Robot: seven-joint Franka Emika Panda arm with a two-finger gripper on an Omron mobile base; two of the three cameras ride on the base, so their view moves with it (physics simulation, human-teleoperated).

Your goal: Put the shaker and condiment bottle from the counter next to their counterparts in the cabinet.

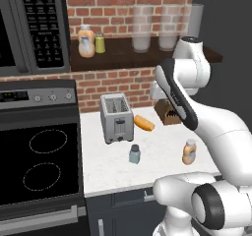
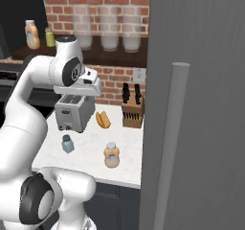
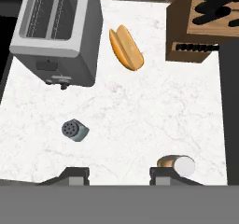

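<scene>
Toaster point(image 3: 58, 36) as landmark. Shaker point(image 3: 74, 130) upright on white counter point(image 3: 140, 120), in front of toaster, open marble all round. Condiment bottle point(image 3: 176, 164) farther right, near counter front edge. Gripper point(image 3: 119, 174) high above both, holding nothing; fingers look spread, true gap unclear. Counterparts point(image 1: 91, 42) on cabinet point(image 1: 128, 55) above toaster.

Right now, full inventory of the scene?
shaker: 1, pale blue-grey, counter front
condiment bottle: 1, orange, white cap, counter right front
toaster: 1, silver, counter left
bread roll: 1, golden, beside toaster
knife block: 1, brown, counter back
wider orange bottle: 1, cabinet shelf
yellow-green shaker: 1, beside it
glass jars: 3, clear, shelf
microwave: 1, dark, upper left
stove: 1, black, left
gripper: fingers above counter, holding nothing
</scene>
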